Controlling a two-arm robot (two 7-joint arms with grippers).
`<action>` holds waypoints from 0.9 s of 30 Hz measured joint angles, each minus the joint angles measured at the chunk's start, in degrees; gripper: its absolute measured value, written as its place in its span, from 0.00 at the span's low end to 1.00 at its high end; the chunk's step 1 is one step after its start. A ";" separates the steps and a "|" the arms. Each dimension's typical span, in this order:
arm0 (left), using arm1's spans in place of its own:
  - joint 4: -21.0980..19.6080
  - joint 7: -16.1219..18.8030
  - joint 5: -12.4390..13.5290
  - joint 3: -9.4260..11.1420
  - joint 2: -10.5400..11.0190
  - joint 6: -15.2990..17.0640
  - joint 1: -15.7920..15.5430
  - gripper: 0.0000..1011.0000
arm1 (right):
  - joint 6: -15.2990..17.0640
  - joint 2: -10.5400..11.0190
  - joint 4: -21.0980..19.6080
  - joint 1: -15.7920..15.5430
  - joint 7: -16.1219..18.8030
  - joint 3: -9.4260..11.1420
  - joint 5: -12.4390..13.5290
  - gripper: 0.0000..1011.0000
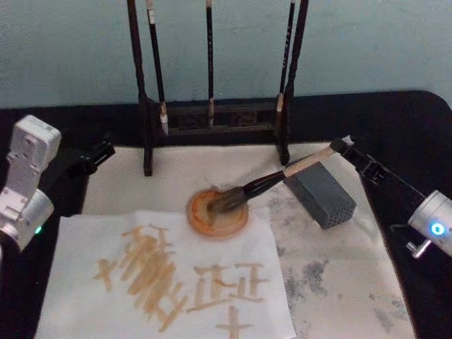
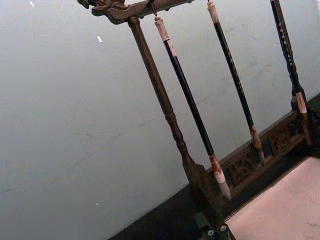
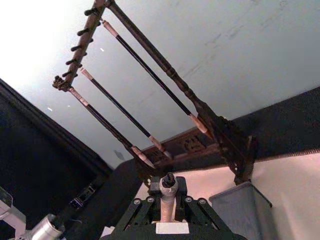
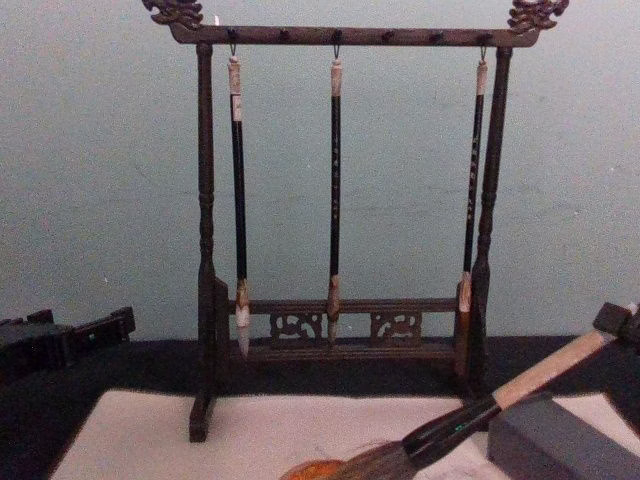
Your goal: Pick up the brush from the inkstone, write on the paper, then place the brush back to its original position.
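- As you scan from the left: left gripper (image 1: 95, 157) parked at the felt's left edge, off the paper (image 1: 166, 282); its fingers are open.
- Paper: front left, marked with tan strokes.
- Inkstone (image 1: 217, 212): just behind the paper, brush (image 1: 272, 182) bristles resting in it.
- Block (image 1: 321, 193): under the tilted handle.
- Right gripper (image 1: 340, 146): clamped on the handle's end.

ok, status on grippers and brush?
Right gripper shut on tan-handled brush, bristles in round orange inkstone. Left gripper idle, far left.
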 joint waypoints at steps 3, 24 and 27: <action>0.00 0.00 0.00 0.00 0.00 0.00 0.00 0.99 | 0.16 0.00 0.29 0.07 -0.03 -0.07 0.14 0.17; 0.00 0.00 0.00 0.00 0.00 0.00 0.00 0.99 | 1.84 -0.35 2.39 0.66 -0.01 -0.86 1.60 0.17; 0.00 0.00 0.00 0.00 0.01 0.00 0.00 0.99 | 2.21 -0.34 2.75 0.85 -0.11 -1.08 1.83 0.17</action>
